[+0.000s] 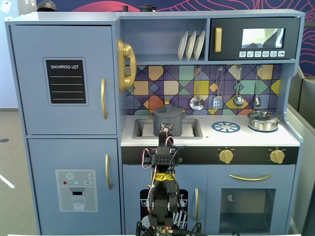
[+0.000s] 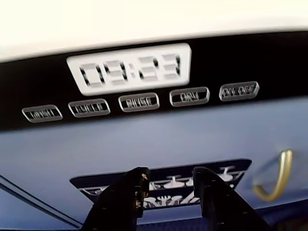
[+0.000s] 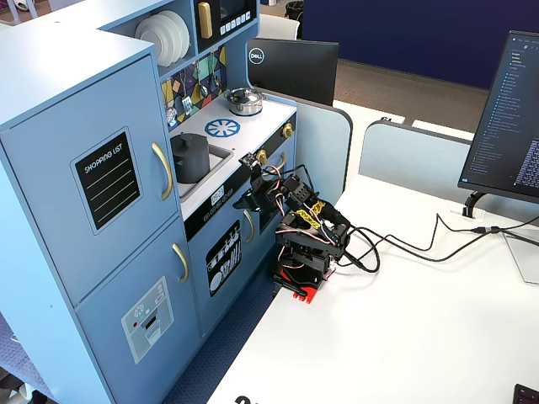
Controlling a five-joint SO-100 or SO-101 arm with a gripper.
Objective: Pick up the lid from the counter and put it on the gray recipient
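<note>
The white counter (image 1: 206,137) of a pale blue toy kitchen carries a recessed sink on its left and a printed blue-and-white round burner (image 1: 226,127) on its right in a fixed view, backed by a wall of multicoloured geometric tiles hung with 4 small steel utensils. The kitchen stands against a white desk (image 3: 404,320) in an office, with a dark monitor (image 3: 508,118) and black cables nearby. The matte dark-gray cylindrical pot (image 1: 168,121) sits in the sink, and the flat round matte dark-gray lid (image 1: 168,110) with its small center knob rests on top of it, closing it. A shiny silver steel pot (image 1: 263,120) with its own lid stands at the counter's right end, well apart. The black 2-finger gripper (image 2: 169,185) of the small black arm (image 3: 305,227) points at the kitchen's front panel below the counter; in the wrist view its 2 angular plastic fingers (image 2: 122,197) stand spread with a clear gap between them, holding and touching nothing. Ahead of them are a glossy black strip with a white digital clock display (image 2: 129,68), 5 rounded buttons, and a curved gold handle (image 2: 275,177).
</note>
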